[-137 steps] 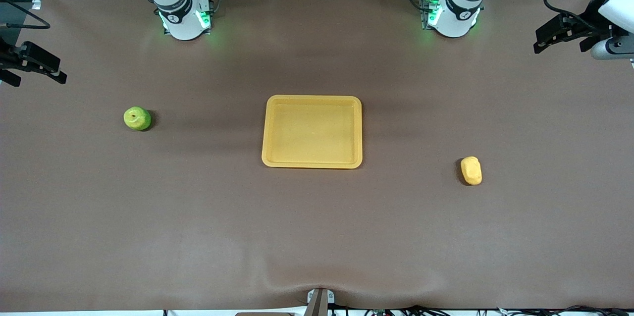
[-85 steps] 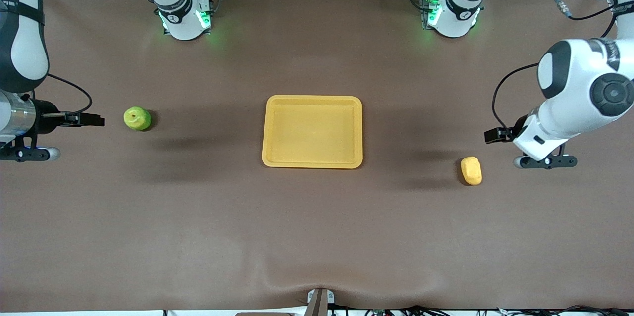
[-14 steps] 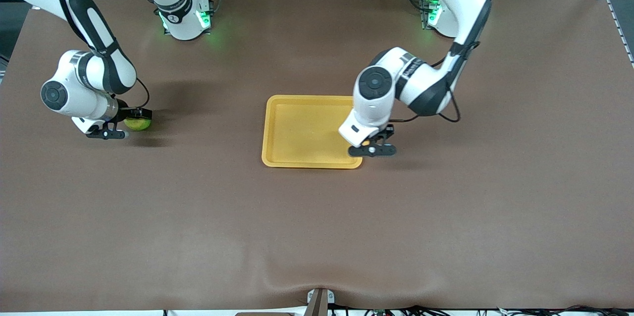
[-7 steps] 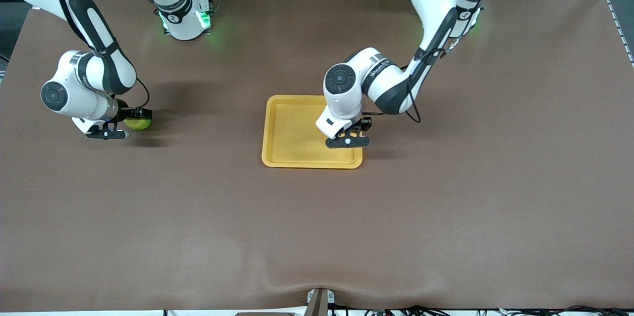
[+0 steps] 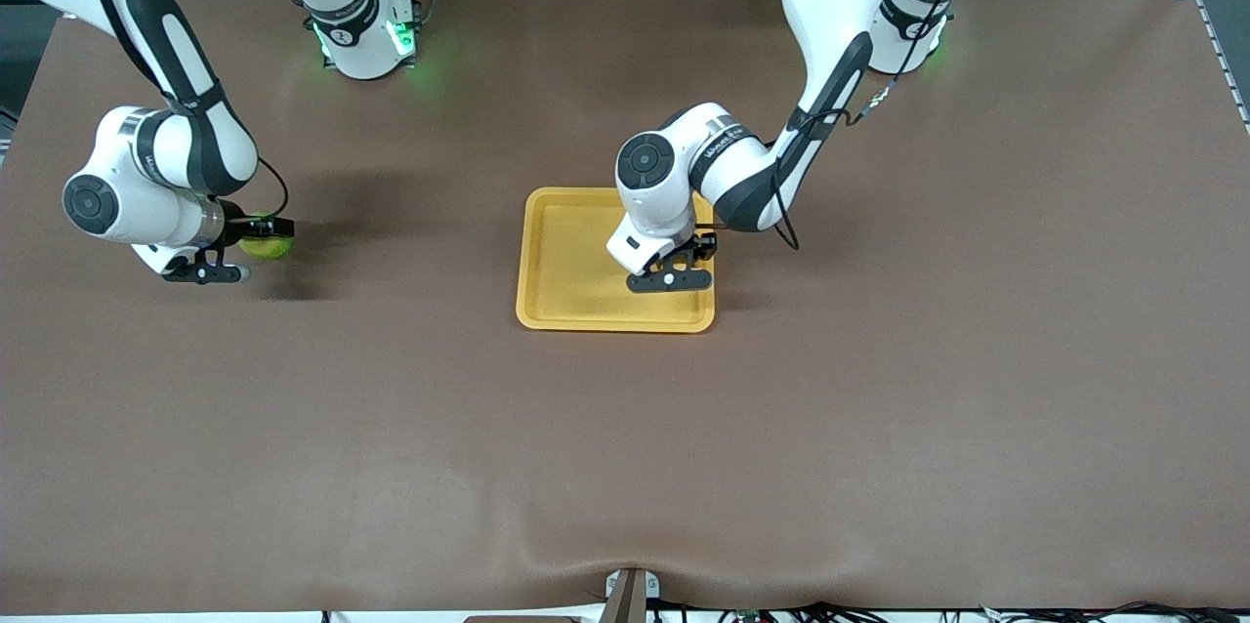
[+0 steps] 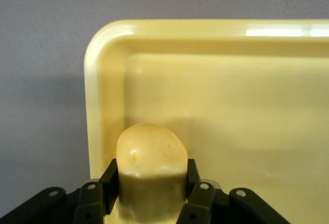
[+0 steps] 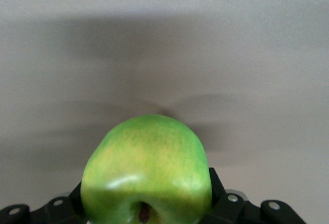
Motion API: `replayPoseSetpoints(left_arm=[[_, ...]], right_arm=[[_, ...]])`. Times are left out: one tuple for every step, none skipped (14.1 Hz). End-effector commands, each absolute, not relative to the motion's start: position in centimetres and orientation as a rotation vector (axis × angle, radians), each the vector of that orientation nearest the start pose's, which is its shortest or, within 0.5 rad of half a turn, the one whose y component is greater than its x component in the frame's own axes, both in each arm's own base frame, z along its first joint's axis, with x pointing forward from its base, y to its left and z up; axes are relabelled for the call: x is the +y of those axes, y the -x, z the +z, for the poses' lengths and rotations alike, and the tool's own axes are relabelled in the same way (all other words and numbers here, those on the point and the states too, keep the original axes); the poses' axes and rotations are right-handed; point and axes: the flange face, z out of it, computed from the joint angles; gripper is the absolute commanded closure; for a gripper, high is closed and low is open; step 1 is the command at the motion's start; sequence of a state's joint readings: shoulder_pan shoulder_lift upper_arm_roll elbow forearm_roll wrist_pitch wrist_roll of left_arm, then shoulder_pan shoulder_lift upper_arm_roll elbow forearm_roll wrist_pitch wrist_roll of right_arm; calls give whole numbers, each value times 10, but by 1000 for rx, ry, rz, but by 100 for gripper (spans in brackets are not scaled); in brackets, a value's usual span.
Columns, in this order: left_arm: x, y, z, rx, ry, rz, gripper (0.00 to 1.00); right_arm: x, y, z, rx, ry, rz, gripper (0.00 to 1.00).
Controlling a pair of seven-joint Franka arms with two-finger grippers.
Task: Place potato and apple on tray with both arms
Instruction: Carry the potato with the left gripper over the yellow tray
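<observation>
The yellow-orange tray [image 5: 571,252] lies at the middle of the table. My left gripper [image 5: 684,257] is shut on the potato [image 6: 151,167] and holds it over the part of the tray toward the left arm's end; the tray's corner shows in the left wrist view [image 6: 103,44]. In the front view the hand hides the potato. My right gripper [image 5: 256,240] is shut on the green apple [image 5: 266,246] near the right arm's end of the table. The apple shows in the lower middle of the right wrist view [image 7: 148,180], stem dimple toward the camera, with brown table under it.
The brown table mat [image 5: 625,428] spreads bare around the tray. The arms' bases [image 5: 361,27] stand along the table edge farthest from the front camera.
My left gripper has carried the potato from the tray's rim toward the left arm's end farther in over the tray. My right gripper has shifted slightly toward the right arm's end with the apple.
</observation>
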State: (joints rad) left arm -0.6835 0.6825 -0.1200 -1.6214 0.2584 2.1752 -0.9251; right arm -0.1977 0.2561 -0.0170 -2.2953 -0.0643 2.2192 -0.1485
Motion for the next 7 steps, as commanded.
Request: replayPoseSetpoints(left_arm=[[-478, -487, 211, 21, 2935, -54, 87], [-478, -487, 211, 21, 2935, -54, 86], [-478, -488, 211, 19, 2936, -55, 86], [-478, -488, 207, 22, 2932, -48, 85], [-478, -488, 205, 21, 2931, -47, 81], [-478, -488, 202, 10, 2929, -45, 73], [-478, -487, 201, 5, 2927, -42, 60]], right_arm=[[-90, -497, 251, 45, 3053, 553, 100], [-86, -501, 260, 46, 3040, 561, 100], [-80, -503, 266, 32, 3040, 561, 100], [-76, -503, 272, 29, 3042, 547, 100], [-69, -504, 275, 36, 3041, 546, 100], [-62, -505, 279, 58, 3045, 540, 100], [-54, -505, 286, 75, 3054, 534, 100]])
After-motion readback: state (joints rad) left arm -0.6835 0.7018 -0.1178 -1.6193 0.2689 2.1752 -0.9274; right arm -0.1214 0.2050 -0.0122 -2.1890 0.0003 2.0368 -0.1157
